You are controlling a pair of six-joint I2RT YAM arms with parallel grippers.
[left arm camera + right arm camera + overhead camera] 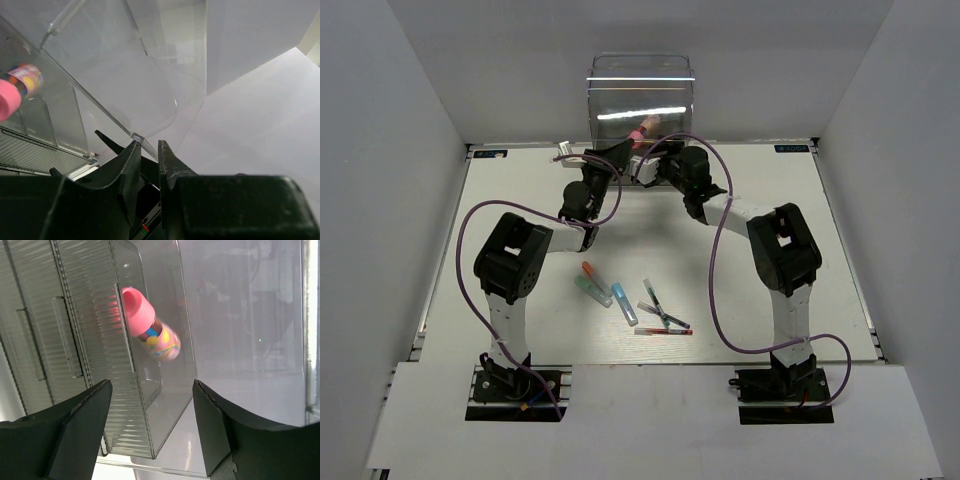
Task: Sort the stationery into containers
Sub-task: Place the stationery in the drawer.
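Observation:
The tall transparent drawer box [640,95] stands at the back centre. Its clear lid is raised, and the chunky pink-and-red piece [150,329] lies in the top compartment under it; the piece also shows in the top view [645,129] and the left wrist view [12,92]. My left gripper [148,143] is shut on the raised lid's clear rim [136,136]. My right gripper [152,390] is open and empty, just in front of the box. An orange-capped marker [591,270], a teal marker [592,291], a blue marker [625,303], dark pens [663,316] and a red pen [663,331] lie mid-table.
The closed ribbed drawer fronts [45,330] sit left of the open top compartment in the right wrist view. Both arms reach to the back, their purple cables [715,260] looping over the table. White walls enclose the table on three sides.

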